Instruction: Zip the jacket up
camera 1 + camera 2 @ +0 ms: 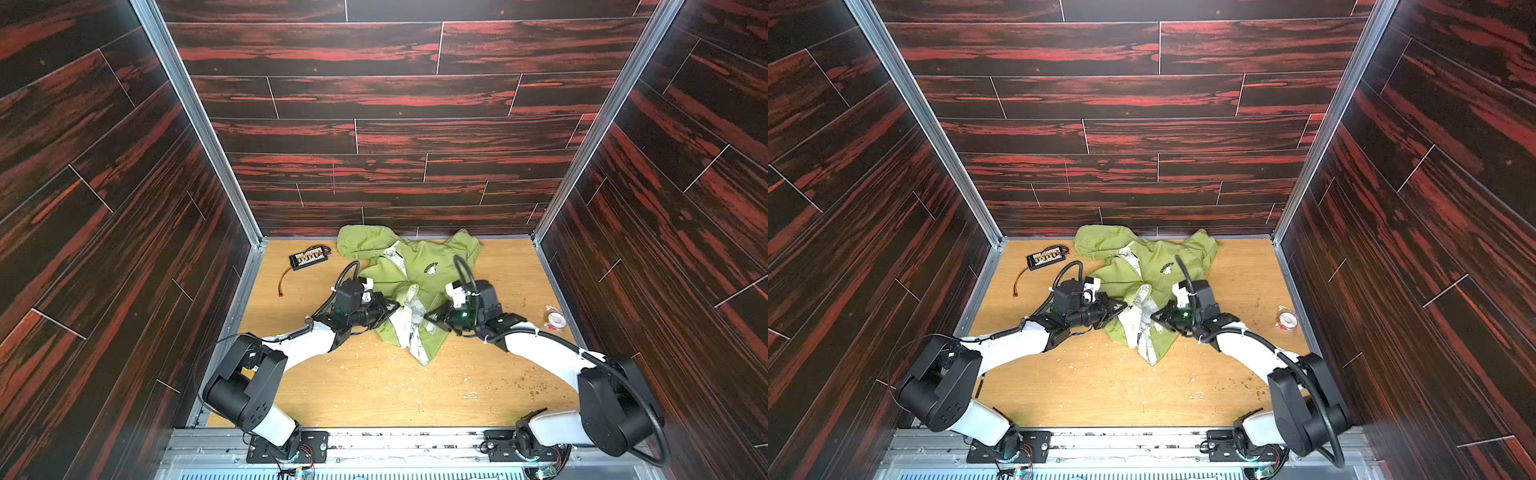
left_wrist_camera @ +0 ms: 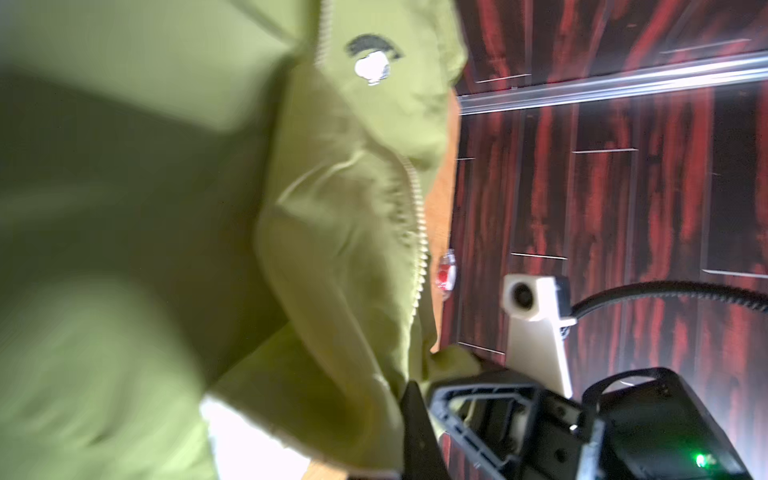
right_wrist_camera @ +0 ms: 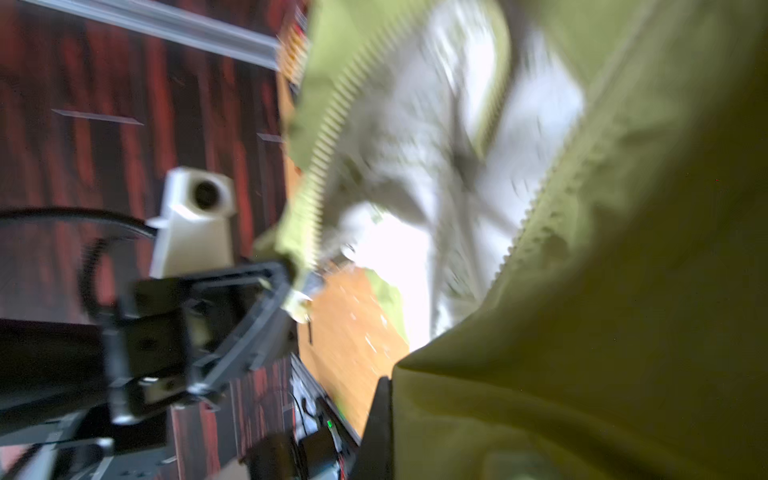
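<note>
In both top views we see even, fairly bright light on the wooden table, with only soft shadows along the hem of the jacket. The dark wall panels carry a faint sheen, and the wide lens splays the side walls outward. We find both wrist views smeared and out of focus. Close green cloth turns to soft blur, and the white lining burns out to glare, perhaps from overhead light.

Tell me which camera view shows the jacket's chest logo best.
A top view: the chest logo on the jacket is sharp, unobstructed, lettering readable; both top views show it. The left wrist view shows it nearer but blurred. The right wrist view misses it.
</note>
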`<state>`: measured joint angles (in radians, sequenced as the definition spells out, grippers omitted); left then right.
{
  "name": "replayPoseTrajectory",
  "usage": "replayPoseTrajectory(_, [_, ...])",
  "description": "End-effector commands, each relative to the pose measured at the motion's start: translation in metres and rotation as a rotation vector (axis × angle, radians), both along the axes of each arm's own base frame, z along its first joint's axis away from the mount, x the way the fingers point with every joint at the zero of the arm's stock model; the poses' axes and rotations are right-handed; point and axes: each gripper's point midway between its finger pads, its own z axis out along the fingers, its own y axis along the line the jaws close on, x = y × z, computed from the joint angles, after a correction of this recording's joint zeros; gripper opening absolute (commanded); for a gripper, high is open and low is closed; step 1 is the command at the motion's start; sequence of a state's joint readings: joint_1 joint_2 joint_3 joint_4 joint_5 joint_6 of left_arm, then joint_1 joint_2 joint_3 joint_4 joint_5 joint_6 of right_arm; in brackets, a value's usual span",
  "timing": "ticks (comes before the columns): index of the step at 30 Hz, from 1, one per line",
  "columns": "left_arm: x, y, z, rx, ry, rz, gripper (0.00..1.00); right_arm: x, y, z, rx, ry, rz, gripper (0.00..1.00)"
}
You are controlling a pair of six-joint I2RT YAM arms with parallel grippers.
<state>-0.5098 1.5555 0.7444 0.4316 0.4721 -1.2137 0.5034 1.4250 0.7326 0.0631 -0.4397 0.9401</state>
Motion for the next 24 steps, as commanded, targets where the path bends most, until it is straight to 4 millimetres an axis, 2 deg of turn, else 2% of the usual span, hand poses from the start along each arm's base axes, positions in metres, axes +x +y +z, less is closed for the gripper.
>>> replayPoseTrajectory(1, [-0.002,0.009,0.001,0.010,-0.018,0.044,0.00,-0.014,0.016,-0.018,0.020,0.048,0.045,0.00])
replayPoseTrajectory(4, [-0.009,0.012,-0.011,0.026,0.005,0.042,0.00,-0.026,0.020,-0.039,0.012,0.096,0.054,0.00])
replayPoseTrajectory(10, [-0.013,0.015,-0.019,0.031,0.016,0.043,0.00,-0.043,0.018,-0.064,-0.008,0.165,0.078,0.00])
replayPoseTrajectory(11, [-0.012,0.014,-0.018,0.027,0.013,0.041,0.00,-0.046,0.017,-0.067,-0.012,0.172,0.080,0.03])
replayPoseTrajectory(16, [-0.012,0.012,-0.017,0.021,0.010,0.041,0.00,-0.053,0.012,-0.070,-0.022,0.184,0.083,0.18])
replayPoseTrajectory(24, [-0.012,0.011,-0.016,0.019,0.009,0.036,0.00,-0.056,0.005,-0.075,-0.099,0.214,0.088,0.27])
